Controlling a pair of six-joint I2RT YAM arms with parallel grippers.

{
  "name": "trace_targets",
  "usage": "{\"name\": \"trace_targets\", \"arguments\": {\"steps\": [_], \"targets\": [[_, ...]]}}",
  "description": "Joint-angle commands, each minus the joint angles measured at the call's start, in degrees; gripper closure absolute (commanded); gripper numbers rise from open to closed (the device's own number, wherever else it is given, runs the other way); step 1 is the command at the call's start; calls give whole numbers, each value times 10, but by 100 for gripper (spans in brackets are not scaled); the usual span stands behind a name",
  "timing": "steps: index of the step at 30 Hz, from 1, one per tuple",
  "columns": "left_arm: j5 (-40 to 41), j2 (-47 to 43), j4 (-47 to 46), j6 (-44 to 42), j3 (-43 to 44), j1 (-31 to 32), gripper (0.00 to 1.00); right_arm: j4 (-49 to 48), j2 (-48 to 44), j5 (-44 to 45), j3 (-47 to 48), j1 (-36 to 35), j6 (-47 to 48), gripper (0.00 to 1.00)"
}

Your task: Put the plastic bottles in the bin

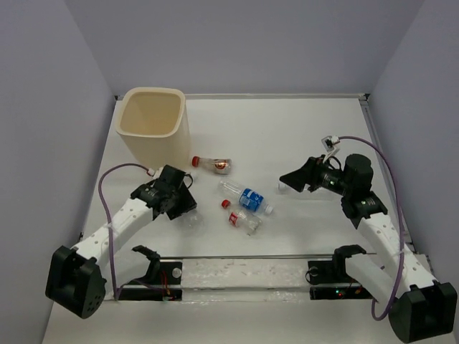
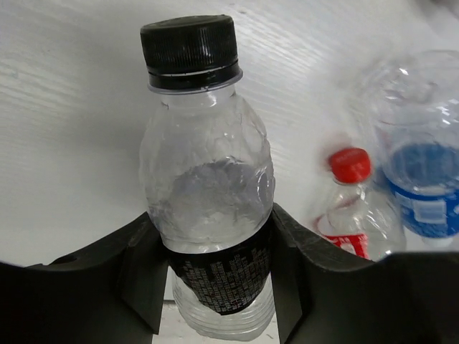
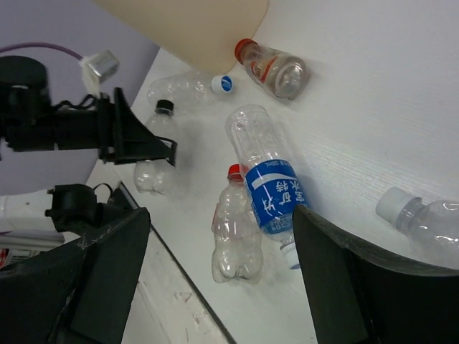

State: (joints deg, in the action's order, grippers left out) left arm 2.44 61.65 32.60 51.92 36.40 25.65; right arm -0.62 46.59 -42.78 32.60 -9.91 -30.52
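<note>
My left gripper (image 2: 212, 247) is shut on a clear bottle with a black cap (image 2: 206, 179), gripping it at its black label; it holds the bottle low over the table (image 1: 188, 213). The cream bin (image 1: 150, 118) stands at the back left. The brown-patch bottle (image 1: 211, 165), the blue-label bottle (image 1: 247, 198) and a red-capped bottle (image 1: 242, 221) lie mid-table. My right gripper (image 1: 295, 179) is open and empty, above a white-capped bottle (image 3: 423, 215). The right wrist view also shows the blue-label bottle (image 3: 269, 179), the red-capped one (image 3: 235, 229) and the bin (image 3: 193, 29).
Another clear bottle with a white-and-blue cap (image 3: 190, 86) lies against the foot of the bin. A rail (image 1: 237, 269) runs along the table's near edge. Grey walls close in the left, back and right sides.
</note>
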Motion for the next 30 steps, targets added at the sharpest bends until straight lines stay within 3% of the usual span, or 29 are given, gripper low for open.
{"name": "trace_targets", "arguments": {"steps": [1, 4, 8, 13, 17, 21, 27, 30], "targets": [[61, -78, -10, -22, 87, 53, 55, 39, 19, 63, 44, -47, 42, 14], [118, -116, -38, -48, 163, 84, 54, 54, 71, 114, 70, -120, 73, 14], [152, -116, -148, -108, 231, 85, 53, 78, 167, 203, 133, -215, 134, 8], [207, -57, -241, -176, 321, 85, 53, 94, 274, 266, 209, -257, 212, 4], [318, -12, -337, -239, 365, 77, 52, 138, 366, 282, 284, -291, 295, 1], [331, 54, -344, -279, 443, 15, 52, 180, 444, 304, 358, -312, 359, 1], [304, 140, -357, -289, 481, -94, 52, 190, 505, 278, 391, -338, 384, 1], [299, 178, -361, -296, 484, -117, 52, 190, 521, 280, 395, -352, 392, 1]]}}
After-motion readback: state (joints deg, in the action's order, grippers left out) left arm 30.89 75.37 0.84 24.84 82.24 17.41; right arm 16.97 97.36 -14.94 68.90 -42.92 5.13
